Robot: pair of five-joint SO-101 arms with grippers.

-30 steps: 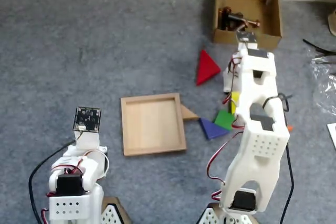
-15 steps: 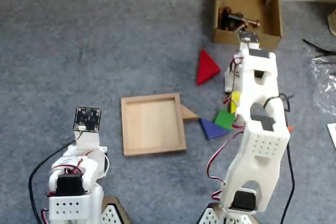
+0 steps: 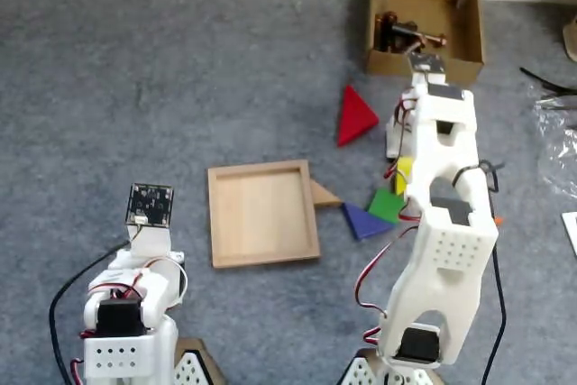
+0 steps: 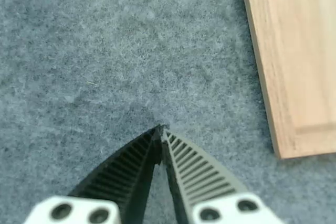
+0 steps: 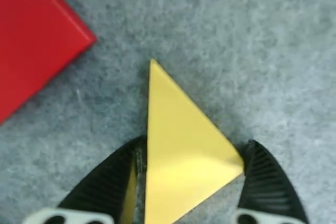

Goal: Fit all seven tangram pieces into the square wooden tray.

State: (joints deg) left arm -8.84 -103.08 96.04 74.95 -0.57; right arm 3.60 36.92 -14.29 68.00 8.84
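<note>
The square wooden tray (image 3: 261, 167) lies empty mid-table, and its edge (image 4: 258, 51) runs beside my left gripper (image 4: 160, 129), which is shut on nothing just above the carpet. A tan triangle (image 3: 323, 194) touches the tray's right side. Right of it lie a blue triangle (image 3: 363, 220) and a green piece (image 3: 387, 205). A red triangle (image 3: 354, 115) sits farther back. My right gripper (image 5: 191, 153) is open around the yellow triangle (image 5: 181, 150), one finger on each side, beside the red triangle (image 5: 31, 35). The right arm hides most of the yellow triangle (image 3: 403, 171).
A cardboard box (image 3: 374, 20) holding metal parts stands at the back right, just beyond the right arm (image 3: 442, 223). Cables and a plastic bag (image 3: 561, 151) lie at the right edge. The left arm (image 3: 135, 304) sits at the near left.
The far end of the right arm shifted slightly to the right about a second ago and has held still since. The left arm and the pieces have not moved.
</note>
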